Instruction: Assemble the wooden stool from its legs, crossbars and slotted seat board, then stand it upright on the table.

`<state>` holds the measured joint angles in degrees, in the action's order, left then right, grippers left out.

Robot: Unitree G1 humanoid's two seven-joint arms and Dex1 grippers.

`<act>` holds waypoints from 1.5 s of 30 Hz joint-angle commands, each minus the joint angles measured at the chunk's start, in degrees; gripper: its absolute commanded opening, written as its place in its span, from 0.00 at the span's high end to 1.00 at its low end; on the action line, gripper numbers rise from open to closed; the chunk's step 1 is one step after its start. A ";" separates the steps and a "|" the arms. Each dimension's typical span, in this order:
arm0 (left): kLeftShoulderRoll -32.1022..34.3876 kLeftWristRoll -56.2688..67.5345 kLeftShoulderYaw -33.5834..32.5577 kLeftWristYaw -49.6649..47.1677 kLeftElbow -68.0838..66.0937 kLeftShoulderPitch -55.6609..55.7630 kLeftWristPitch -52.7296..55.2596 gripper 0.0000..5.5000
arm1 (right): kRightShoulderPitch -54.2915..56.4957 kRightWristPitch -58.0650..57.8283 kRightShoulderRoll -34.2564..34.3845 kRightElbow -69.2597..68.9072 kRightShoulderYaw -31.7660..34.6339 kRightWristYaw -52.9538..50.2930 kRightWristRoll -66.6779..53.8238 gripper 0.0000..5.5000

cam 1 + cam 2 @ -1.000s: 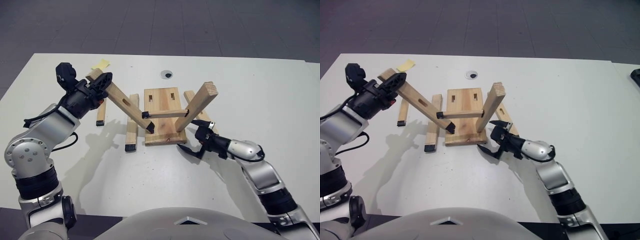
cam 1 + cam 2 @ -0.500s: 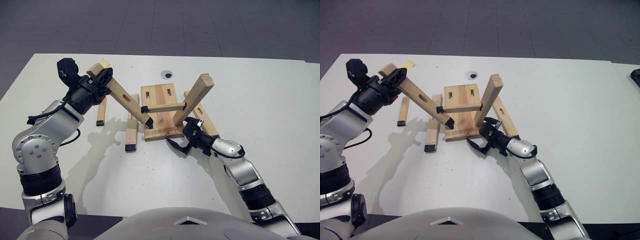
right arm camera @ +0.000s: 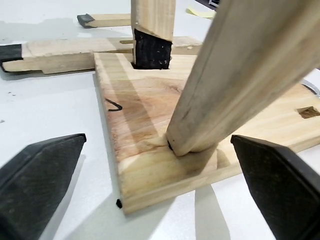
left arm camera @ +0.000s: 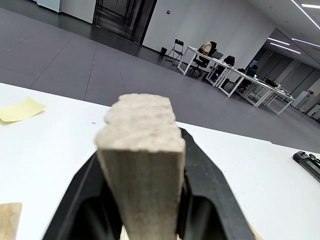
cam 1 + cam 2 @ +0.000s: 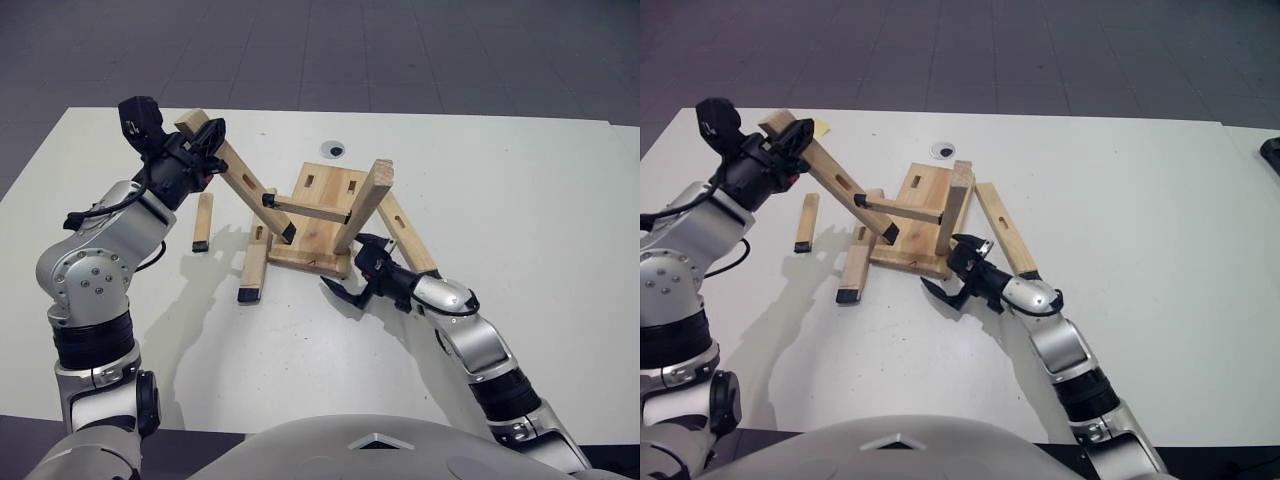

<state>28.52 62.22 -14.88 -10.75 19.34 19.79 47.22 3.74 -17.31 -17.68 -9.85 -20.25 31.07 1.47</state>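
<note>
The slotted seat board lies flat at mid-table, turned askew. Two legs rise from it, with a crossbar fixed only to the right one. The right leg stands tilted with its foot on the board's near corner. My left gripper is shut on the top end of the left leg, whose black-tipped foot rests near the board's left edge. My right gripper is open just in front of the board's near corner, its fingers straddling the foot of the right leg without touching it.
A loose leg lies right of the board, and another lies to its left. A short crossbar lies further left. A yellow note and a cable hole sit at the back. Open tabletop spreads in front and to the right.
The board and the right leg with its crossbar have slid left and turned. My right gripper followed leftward at the board's corner. My left gripper edged forward with the leg top. The right loose leg is now uncovered.
</note>
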 commanded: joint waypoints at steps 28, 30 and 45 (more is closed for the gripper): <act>-2.97 -20.81 21.71 -2.04 0.15 -6.36 7.86 0.81 | 0.65 -1.66 1.50 -3.36 4.38 -7.52 2.13 0.02; -3.64 -22.31 22.39 -1.39 -0.72 -8.21 7.25 0.81 | 0.64 -1.15 1.14 -4.21 5.14 -7.23 1.56 0.02; -5.33 -32.42 26.40 1.20 -2.62 -10.62 2.42 0.80 | -1.33 -2.56 -4.50 -25.00 20.47 -1.15 -13.80 0.02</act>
<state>22.58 35.78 5.23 -8.87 25.10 17.53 40.95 2.39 -18.02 -20.44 -25.84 -7.05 27.28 -3.67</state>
